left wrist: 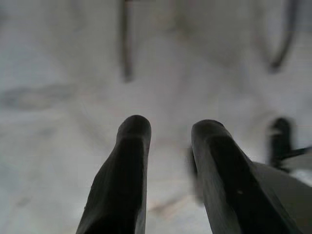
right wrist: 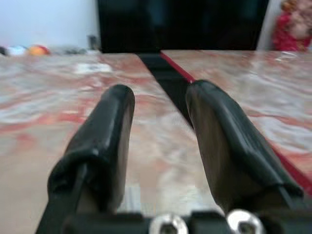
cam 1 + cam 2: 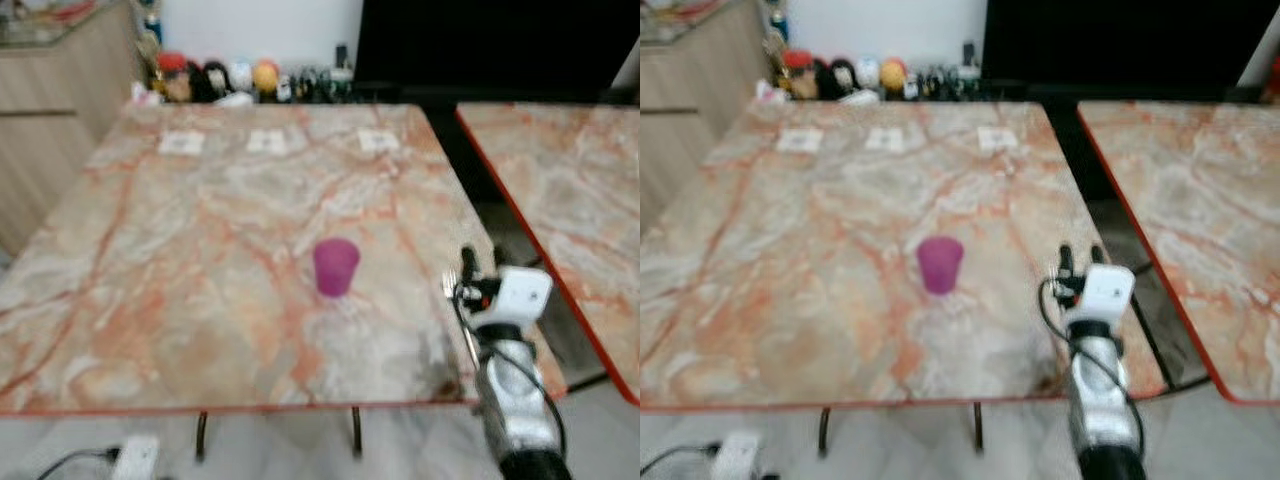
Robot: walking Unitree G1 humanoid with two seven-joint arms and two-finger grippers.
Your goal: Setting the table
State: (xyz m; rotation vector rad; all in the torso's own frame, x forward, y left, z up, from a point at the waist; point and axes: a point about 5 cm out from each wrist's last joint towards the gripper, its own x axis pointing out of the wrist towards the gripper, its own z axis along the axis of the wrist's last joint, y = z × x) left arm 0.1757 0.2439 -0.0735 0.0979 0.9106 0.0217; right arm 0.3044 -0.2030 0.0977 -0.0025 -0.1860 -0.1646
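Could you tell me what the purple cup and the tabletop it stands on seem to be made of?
Cup: likely plastic; its purple is even, matte and slightly translucent, though blur leaves this open. Tabletop: marble or a marble-look laminate, with orange veins on grey-white, a smooth surface and a thin red edge.

A home dining room: marble-patterned tables (image 3: 200, 230), toy figurines (image 3: 215, 80) along the wall, wooden cabinet (image 3: 60, 90).

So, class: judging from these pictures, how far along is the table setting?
Done: one purple cup stands upright on the marble table, and a fork lies near its right edge. In hand: nothing; the right gripper hovers open and empty above the table's right edge, apart from the cup. Left: any other tableware, judging by the otherwise bare tabletop.
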